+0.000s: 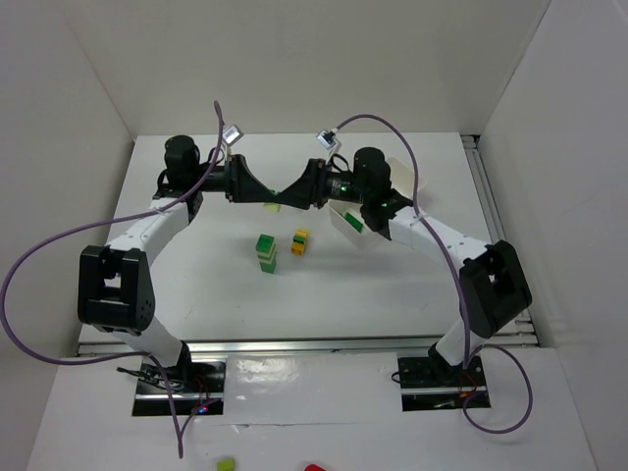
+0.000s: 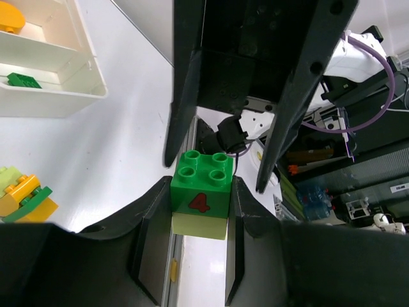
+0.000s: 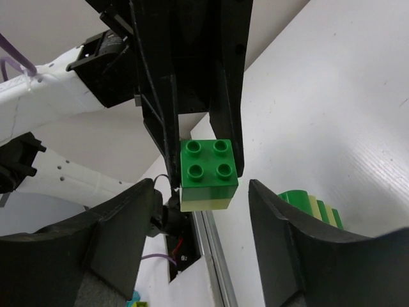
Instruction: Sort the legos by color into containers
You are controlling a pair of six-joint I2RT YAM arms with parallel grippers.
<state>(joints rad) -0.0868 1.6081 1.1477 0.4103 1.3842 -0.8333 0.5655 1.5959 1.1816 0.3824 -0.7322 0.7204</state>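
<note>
A green lego marked with a red 4, stacked on a pale yellow-green one (image 2: 199,195), is clamped between my left gripper's (image 2: 200,192) fingers above the table. My right gripper (image 3: 203,188) faces it with jaws wide open on either side of the stack (image 3: 208,173), not touching it. In the top view both grippers meet at the back middle (image 1: 280,196). A green and pale stack (image 1: 265,251) and a yellow stack (image 1: 299,240) stand on the table. The white divided tray (image 1: 355,228) lies under the right arm; it holds a green brick (image 2: 22,80) and a yellow piece (image 2: 9,16).
The table's right edge has a metal rail (image 1: 481,186). White walls enclose the back and both sides. Purple cables loop from both wrists. Two small bright pieces (image 1: 226,463) lie on the white tabletop in front of the arm bases.
</note>
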